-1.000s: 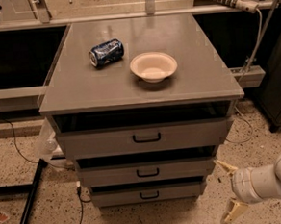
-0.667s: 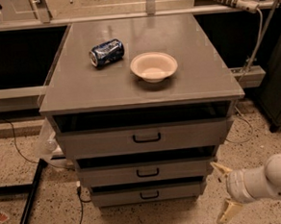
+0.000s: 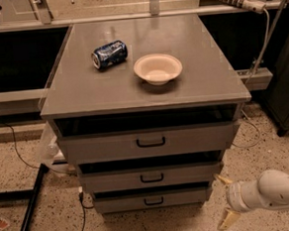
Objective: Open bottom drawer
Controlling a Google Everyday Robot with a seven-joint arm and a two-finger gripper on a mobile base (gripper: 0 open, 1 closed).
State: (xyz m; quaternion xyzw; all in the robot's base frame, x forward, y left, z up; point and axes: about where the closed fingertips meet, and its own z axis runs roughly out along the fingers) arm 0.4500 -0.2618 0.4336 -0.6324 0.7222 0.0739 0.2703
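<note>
The bottom drawer is the lowest and narrowest of three grey drawers in the grey cabinet, with a small black handle. It sits nearly flush, showing only a thin dark gap above its front. My gripper is at the lower right, just beside the drawer's right end and level with it. Its two yellowish fingers are spread apart, and it holds nothing. The white arm comes in from the right edge.
A blue can lies on its side and a white bowl stands on the cabinet top. The mid-sized drawer and the widest drawer are above. A black stand leg and cables lie on the speckled floor at left.
My gripper and arm have moved left, closer to the right end of the bottom drawer. The drawers, can and bowl have not moved.
</note>
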